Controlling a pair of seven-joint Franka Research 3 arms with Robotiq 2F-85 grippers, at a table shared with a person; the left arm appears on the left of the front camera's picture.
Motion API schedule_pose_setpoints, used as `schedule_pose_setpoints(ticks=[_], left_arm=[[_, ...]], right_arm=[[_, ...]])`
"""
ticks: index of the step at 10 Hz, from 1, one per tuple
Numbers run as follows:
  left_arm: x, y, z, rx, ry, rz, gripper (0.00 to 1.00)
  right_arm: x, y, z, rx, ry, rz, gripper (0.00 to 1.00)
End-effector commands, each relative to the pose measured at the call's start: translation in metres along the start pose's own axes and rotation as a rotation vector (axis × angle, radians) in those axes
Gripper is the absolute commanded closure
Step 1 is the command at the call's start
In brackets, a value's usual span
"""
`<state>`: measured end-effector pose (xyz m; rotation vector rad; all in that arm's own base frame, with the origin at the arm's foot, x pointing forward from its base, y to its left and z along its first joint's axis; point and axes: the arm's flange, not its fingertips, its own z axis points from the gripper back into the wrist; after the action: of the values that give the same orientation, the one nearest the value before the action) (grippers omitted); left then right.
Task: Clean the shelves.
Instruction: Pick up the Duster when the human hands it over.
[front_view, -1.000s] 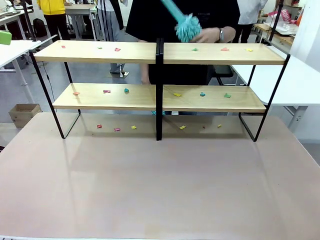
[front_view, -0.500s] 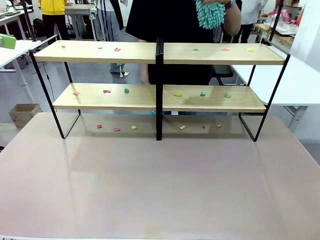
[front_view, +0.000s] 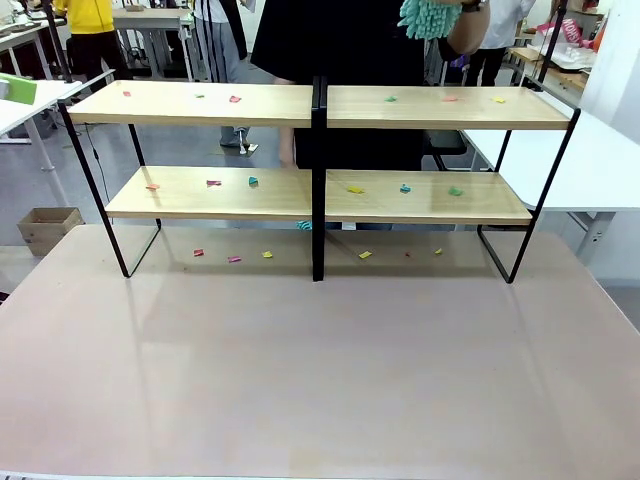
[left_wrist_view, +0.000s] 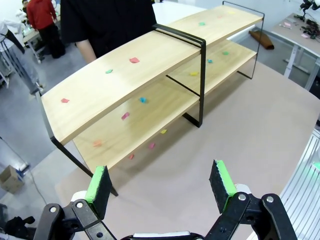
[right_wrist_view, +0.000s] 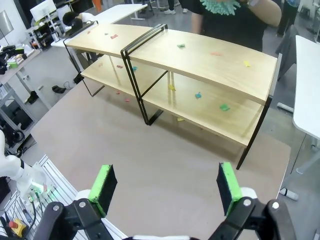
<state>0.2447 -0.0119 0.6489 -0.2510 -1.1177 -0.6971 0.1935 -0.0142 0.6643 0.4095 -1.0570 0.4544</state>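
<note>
The shelves (front_view: 200, 104) are a two-tier rack of light wooden boards on a black frame with a black centre post (front_view: 318, 180), standing at the far side of the table. Small coloured paper scraps (front_view: 235, 99) lie on both boards and on the table under the rack. A person in black behind the rack holds a teal fluffy duster (front_view: 428, 17) up at chest height, above the right half. The rack also shows in the left wrist view (left_wrist_view: 125, 75) and right wrist view (right_wrist_view: 210, 55). My left gripper (left_wrist_view: 161, 184) and right gripper (right_wrist_view: 164, 182) are open, holding nothing, well back from the rack.
The pinkish table (front_view: 320, 370) stretches wide and bare in front of the rack. White tables (front_view: 600, 160) flank it on both sides. A cardboard box (front_view: 48, 228) sits on the floor at the left. Other people stand far behind.
The person has lifted the teal duster from just above the top board up to chest height. The rack and scraps have not moved.
</note>
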Motion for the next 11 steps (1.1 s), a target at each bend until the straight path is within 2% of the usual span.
schedule_pose_setpoints(ticks=[1,11], left_arm=[[0.0011,-0.0006,0.0015,0.001,-0.006,0.000,0.00],[0.0011,-0.0006,0.0015,0.001,-0.006,0.000,0.00]], right_arm=[[-0.0002,0.0002,-0.0001,0.002,0.002,-0.001,0.00],[-0.0002,0.0002,-0.0001,0.002,0.002,-0.001,0.00]])
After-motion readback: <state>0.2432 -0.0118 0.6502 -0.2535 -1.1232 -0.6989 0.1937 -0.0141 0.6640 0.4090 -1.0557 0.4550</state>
